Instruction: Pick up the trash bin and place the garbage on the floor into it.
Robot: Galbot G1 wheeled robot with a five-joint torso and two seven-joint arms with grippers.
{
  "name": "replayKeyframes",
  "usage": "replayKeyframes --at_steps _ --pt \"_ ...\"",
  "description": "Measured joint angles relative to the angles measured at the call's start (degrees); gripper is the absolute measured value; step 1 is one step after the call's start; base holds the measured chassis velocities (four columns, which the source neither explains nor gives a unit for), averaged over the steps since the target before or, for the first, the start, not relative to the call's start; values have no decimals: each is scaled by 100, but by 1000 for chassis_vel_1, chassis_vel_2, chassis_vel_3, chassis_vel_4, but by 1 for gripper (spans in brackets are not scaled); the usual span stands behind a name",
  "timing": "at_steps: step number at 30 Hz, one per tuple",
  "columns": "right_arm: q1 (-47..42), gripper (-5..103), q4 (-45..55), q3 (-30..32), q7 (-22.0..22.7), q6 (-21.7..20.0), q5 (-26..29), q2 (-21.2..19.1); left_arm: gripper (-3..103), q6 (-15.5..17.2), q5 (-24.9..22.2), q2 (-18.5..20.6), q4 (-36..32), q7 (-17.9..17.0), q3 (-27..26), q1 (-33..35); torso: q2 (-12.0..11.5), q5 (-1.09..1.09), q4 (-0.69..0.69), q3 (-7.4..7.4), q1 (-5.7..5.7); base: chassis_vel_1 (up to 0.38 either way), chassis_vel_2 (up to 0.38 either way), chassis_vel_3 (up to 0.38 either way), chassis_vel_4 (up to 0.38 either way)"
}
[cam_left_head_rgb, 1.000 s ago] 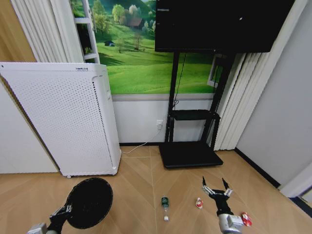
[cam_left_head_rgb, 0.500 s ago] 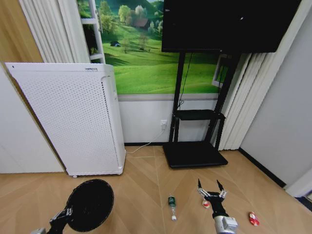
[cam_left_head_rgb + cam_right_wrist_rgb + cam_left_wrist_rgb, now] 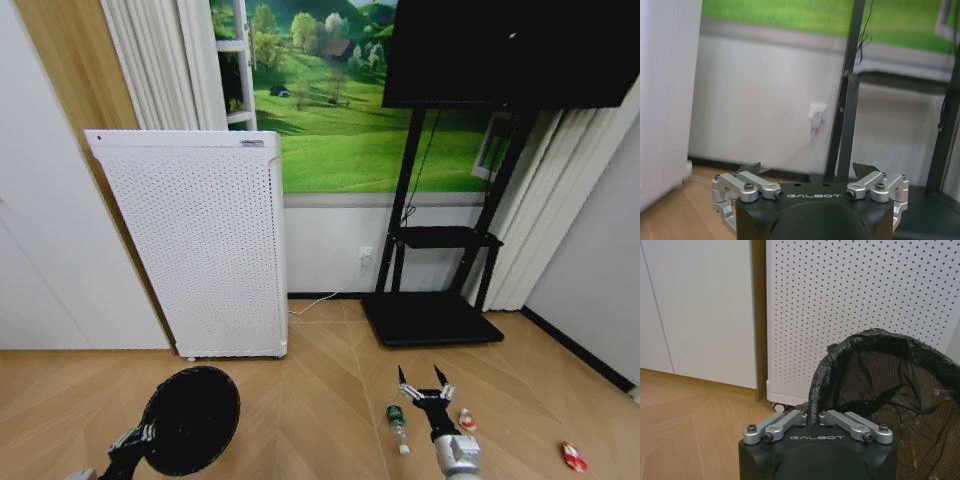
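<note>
The black trash bin (image 3: 190, 420) with its dark liner hangs low at the left of the head view, its mouth facing me. My left gripper (image 3: 136, 440) is shut on its rim. The left wrist view shows the same grip, with the left gripper (image 3: 814, 415) pinching the bagged rim of the trash bin (image 3: 890, 390). My right gripper (image 3: 420, 378) is open and empty above the floor (image 3: 300, 400). Garbage lies there: a clear green-labelled bottle (image 3: 397, 422) just left of that arm, a red-and-white piece (image 3: 466, 420) just right of it, and another red piece (image 3: 572, 457) farther right. In its own view the right gripper (image 3: 807, 169) stands open.
A tall white perforated appliance (image 3: 200, 240) stands against the wall behind the bin and is close in the left wrist view as the white appliance (image 3: 865, 300). A black TV stand (image 3: 430, 318) with a base plate sits behind the litter. White cabinet doors (image 3: 40, 260) are at the left.
The whole head picture has slid to the right, so the camera has turned left. The left gripper still holds the bin and the right gripper stays open.
</note>
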Motion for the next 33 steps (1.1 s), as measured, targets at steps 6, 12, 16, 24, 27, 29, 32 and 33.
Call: replayKeyframes --at_steps 6,12,16,24,27,29,32,33 --pt "232 100 -655 -145 -261 -413 -13 -470 4 -28 5 -18 0 1 -40 35 0 -3 -5 0 0 -60 -20 45 17" --pt "258 100 -1093 -321 -681 -917 142 -813 4 -115 3 -29 88 -58 -90 5 0 -5 0 -1 0 0 0 0 0" --pt "332 100 -1507 -649 -913 -927 25 -487 4 -129 -58 12 106 -130 -110 -16 0 -2 -3 -1 -1 0 0 0 0" --pt "997 100 -2435 -1082 -592 -1078 -41 -91 4 -129 -45 22 -17 -235 -80 55 0 -4 -1 -1 -1 0 0 0 0" --pt "1236 100 -2764 -1078 -364 -1181 -112 -39 4 -125 -38 18 -49 -248 -69 70 0 -4 -1 -1 0 0 0 0 0" --pt "1330 100 -2900 -1060 -267 -1249 -143 -39 4 -121 -38 19 -51 -260 -69 74 0 -4 0 -1 -1 0 0 0 0" --pt "1422 100 -3107 -1053 -171 -1348 -169 -49 4 -119 -44 23 -51 -273 -80 75 0 -4 -3 -1 -1 0 0 0 0" --pt "1422 100 -3107 -1053 -171 -1348 -169 -49 4 -119 -44 23 -51 -273 -80 75 0 -4 -3 -1 -1 0 0 0 0"
